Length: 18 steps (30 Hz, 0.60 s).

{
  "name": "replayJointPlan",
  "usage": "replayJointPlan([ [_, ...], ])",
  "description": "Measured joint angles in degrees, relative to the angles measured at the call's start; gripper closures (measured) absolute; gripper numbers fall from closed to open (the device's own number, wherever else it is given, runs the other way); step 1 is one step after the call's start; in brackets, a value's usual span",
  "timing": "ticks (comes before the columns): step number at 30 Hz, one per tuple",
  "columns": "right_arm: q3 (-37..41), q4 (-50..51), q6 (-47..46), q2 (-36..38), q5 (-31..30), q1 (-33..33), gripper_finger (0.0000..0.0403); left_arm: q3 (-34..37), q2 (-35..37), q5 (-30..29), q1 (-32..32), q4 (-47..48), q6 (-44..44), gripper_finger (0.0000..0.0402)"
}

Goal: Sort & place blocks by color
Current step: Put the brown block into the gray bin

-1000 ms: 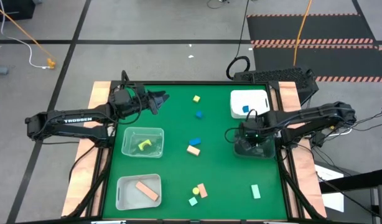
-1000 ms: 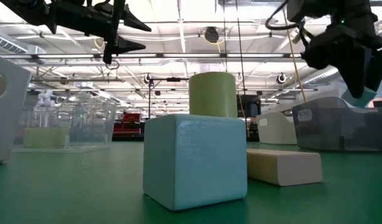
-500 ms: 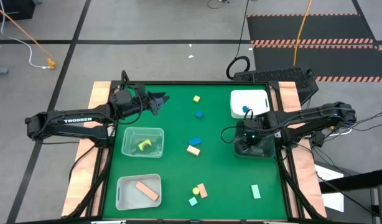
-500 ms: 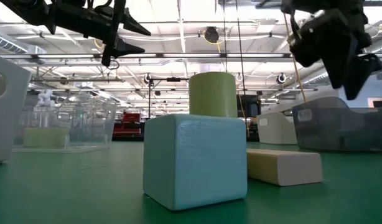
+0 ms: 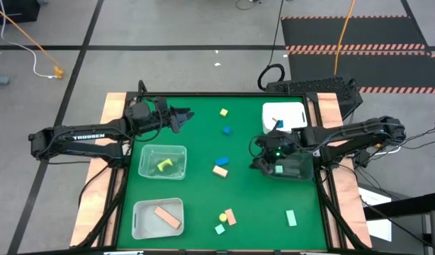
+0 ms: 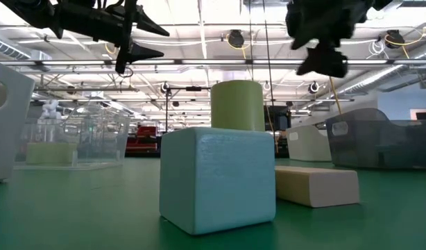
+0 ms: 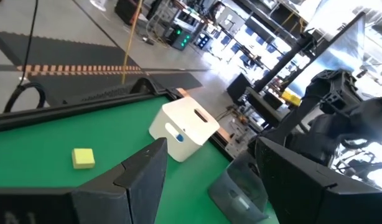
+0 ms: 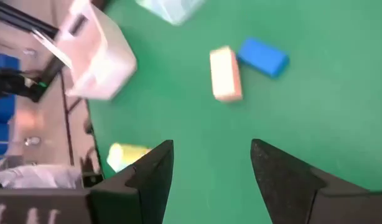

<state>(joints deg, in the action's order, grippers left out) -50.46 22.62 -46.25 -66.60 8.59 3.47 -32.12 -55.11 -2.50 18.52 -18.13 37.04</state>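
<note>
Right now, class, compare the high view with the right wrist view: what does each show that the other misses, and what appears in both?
Only the high view shows the left gripper, open, waiting near the table's far left corner, the white tub holding a blue block, and the mint bar. Only the right wrist view shows the gap between the right gripper's fingers, open and empty. Both show the peach block beside the blue block.
</note>
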Motion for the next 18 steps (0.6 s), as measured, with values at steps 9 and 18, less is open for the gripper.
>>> replayJointPlan([
  [9, 0.0, -12.0, 14.1, -4.7, -10.2, 0.0, 0.02, 0.0, 0.0, 1.1, -2.7, 0.1, 0.8, 0.0158],
  [18, 0.0, -23.6, 28.1, -16.7, -10.1, 0.0, 0.02, 0.0, 0.0, 4.2, -7.4, 0.1, 0.9, 0.0158],
])
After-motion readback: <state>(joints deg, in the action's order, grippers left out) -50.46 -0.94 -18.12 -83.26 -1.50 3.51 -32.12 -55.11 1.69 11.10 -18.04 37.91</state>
